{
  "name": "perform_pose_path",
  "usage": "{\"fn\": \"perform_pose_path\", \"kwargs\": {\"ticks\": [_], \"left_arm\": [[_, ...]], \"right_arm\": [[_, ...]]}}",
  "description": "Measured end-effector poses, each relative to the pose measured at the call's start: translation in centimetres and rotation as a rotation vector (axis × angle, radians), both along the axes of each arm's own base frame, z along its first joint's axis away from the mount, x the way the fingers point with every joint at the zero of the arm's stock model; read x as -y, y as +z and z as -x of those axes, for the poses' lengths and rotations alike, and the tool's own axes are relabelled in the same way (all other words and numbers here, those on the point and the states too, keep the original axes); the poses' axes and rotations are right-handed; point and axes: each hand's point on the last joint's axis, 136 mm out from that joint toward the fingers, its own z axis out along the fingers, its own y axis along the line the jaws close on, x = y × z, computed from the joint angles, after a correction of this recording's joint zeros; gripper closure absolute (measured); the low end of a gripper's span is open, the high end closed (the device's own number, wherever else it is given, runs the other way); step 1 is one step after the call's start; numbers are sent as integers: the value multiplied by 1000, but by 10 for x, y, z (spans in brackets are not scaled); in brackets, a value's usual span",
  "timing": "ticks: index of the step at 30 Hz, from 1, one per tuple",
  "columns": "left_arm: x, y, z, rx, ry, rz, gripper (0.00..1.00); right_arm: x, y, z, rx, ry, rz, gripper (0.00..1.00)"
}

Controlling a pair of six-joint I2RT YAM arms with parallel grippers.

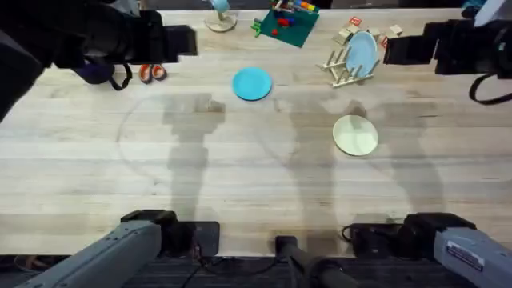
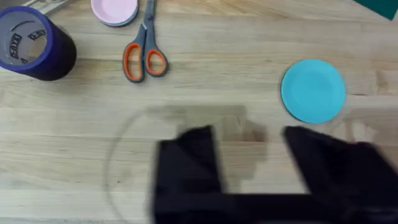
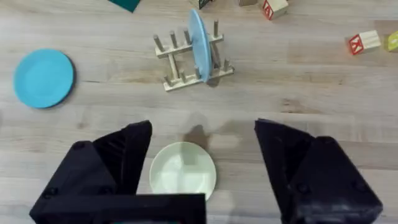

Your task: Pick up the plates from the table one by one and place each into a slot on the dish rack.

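A turquoise plate point(image 1: 252, 83) is seen lying flat on the table point(image 1: 240, 176), round, plain and matt, toward the far side near the middle. A cream plate point(image 1: 354, 134) lies flat nearer the right, with a shallow raised rim and a faint square pattern at its centre. A third plate, pale blue point(image 1: 362, 54), is held upright on edge between the pegs of the rack point(image 1: 346, 70), which is placed beyond the cream plate. The left gripper point(image 2: 249, 162) is held above bare wood with its black fingers apart, the turquoise plate just beside it. The right gripper point(image 3: 202, 168) is spread wide above the cream plate, nothing being gripped
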Motion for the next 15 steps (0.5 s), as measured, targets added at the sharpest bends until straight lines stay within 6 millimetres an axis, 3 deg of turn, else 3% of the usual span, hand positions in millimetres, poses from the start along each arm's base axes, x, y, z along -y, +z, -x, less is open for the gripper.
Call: {"fn": "perform_pose_path", "kwargs": {"ticks": [4,5,15], "left_arm": [[4,2,-2,13,-18,16,847],[8,4,-4,22,-41,25,931],[72,11,-30,99,-350,265,962]], "right_arm": [[0,0,0,-1,0,0,5],[0,0,0,-1,0,0,5],[0,0,0,-2,0,0,6]]}}
